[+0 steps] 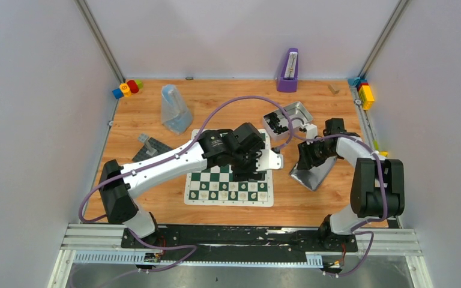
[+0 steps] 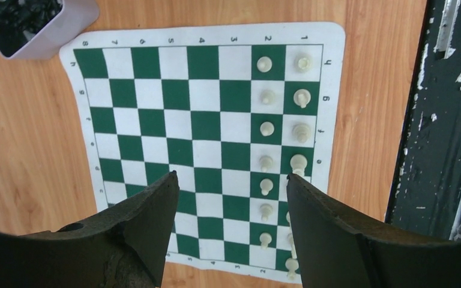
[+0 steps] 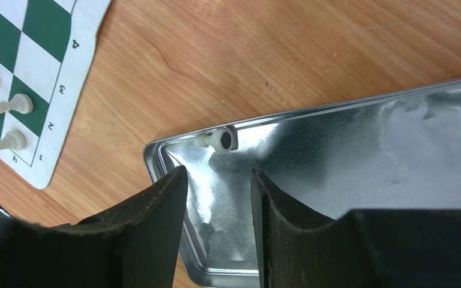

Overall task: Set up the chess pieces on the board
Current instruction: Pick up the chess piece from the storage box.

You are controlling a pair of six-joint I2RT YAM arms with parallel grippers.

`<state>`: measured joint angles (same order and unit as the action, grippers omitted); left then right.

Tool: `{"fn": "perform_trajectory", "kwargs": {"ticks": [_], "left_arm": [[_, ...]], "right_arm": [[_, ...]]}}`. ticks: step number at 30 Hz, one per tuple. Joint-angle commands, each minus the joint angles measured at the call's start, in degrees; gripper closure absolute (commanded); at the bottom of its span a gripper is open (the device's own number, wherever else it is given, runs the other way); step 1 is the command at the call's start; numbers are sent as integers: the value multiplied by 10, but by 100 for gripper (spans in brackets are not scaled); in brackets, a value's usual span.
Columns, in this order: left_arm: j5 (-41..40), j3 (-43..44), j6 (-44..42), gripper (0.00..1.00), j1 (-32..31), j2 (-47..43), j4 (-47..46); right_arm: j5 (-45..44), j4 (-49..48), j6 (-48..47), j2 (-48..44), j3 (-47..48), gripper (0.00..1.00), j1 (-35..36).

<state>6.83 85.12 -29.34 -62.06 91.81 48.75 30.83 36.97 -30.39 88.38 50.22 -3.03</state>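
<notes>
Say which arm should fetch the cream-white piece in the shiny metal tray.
Right: right claw hovers partly open over the shiny metal tray, near the cream-white piece; left claw is above the green-and-white board.

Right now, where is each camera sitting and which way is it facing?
Top external: fixed above and behind, looking down on the table; left arm and right arm show.
Left wrist: on the left arm, facing down at the board and white pieces; left gripper open below.
Right wrist: on the right arm, facing down into a metal tray with one lying piece; right gripper partly open.
Shared: both wrist views show the board's piece-filled edge.
</notes>
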Motion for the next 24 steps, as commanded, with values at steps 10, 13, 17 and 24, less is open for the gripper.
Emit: {"fn": "perform_trajectory", "kwargs": {"ticks": [10, 13, 17, 24], "left_arm": [[-26, -19, -7, 26, 17, -38, 10], [-27, -20, -8, 26, 18, -38, 9], [-26, -20, -8, 26, 20, -38, 8], [-28, -21, -8, 26, 22, -38, 8]], "right_arm": [[-20, -29, -29, 37, 34, 58, 27], [-26, -29, -33, 40, 37, 60, 27], [-27, -29, -37, 48, 42, 64, 27], [-24, -30, -35, 58, 46, 69, 46]]}}
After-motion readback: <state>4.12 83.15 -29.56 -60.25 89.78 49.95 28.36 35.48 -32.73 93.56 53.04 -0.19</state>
